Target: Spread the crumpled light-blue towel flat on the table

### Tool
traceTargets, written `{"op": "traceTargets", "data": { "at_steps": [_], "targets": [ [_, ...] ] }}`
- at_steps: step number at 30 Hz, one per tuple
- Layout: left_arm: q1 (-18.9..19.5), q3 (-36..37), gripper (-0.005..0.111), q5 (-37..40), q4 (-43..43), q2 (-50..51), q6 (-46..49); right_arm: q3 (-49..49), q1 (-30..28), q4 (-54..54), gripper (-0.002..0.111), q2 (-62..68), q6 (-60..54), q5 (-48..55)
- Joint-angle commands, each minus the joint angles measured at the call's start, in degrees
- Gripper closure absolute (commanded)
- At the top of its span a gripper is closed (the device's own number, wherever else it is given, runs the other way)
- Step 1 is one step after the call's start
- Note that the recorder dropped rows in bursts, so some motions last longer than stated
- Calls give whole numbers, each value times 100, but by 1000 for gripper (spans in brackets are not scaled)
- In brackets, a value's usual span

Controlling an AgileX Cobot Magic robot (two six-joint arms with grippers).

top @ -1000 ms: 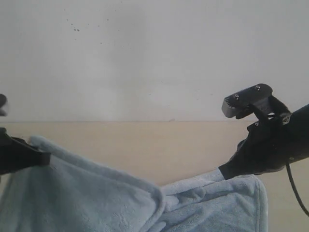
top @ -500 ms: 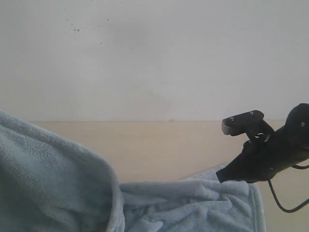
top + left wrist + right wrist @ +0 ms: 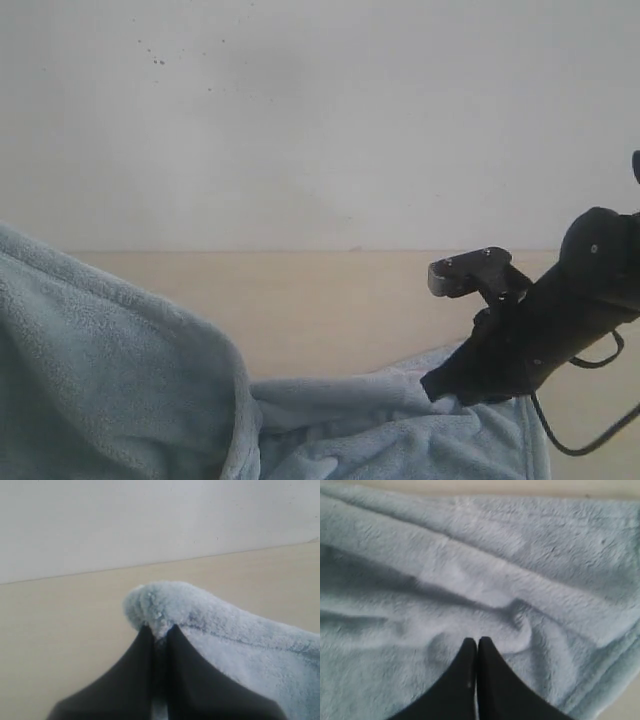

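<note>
Cloth fills the exterior view's foot: we see the pale blue-grey fluffy terry towel [image 3: 120,380] bunched on the smooth beige table [image 3: 330,300], with the black right gripper [image 3: 440,392] just above it. Left wrist view: the black left gripper [image 3: 157,630] pinches a towel fold. Right wrist view: fingers pressed together above cloth.

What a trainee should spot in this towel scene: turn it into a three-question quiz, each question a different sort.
1. True or false: the left gripper is pinching a fold of the towel.
2. The table meets: A) a white wall B) a window C) a shelf.
3. Fill in: in the exterior view the right gripper is over the towel's ___ part.
Key: 1 true; 2 A; 3 right.
</note>
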Motion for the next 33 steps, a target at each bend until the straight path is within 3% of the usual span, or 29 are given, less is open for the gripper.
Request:
{"op": "traceTargets", "data": {
  "at_steps": [1,10,19,23,24,25,27,30,31,33],
  "targets": [
    [-16,6,103,-54,-38,4,1,644,79,57,108,-598,-179,-16],
    [-16,6,103,-55,-38,-206,1,1977,79,159,108,-2126,276,748],
    [-62,6,103,-10,-247,-287,10,2273,79,159,107,-2396,-121,2413],
    [-63,6,103,89,-511,-431,197,2273,79,159,90,-2396,-377,2569],
    [-63,6,103,116,-596,-463,316,2273,103,159,82,-2396,-409,2603],
    [-63,6,103,139,-767,-501,543,2273,246,159,66,-2396,-423,2604],
    [-63,6,103,139,-1027,-529,750,2273,639,-71,54,-2386,-413,2540],
    [-63,6,103,139,-1200,-554,873,2273,1315,-1412,54,-2386,546,2089],
    [-63,6,103,150,-1322,-554,1015,2273,1559,-2298,54,-2386,1311,1949],
    [-63,6,103,150,-1455,-554,1159,2273,1748,-2680,54,-2386,1575,1921]
  ]
}}
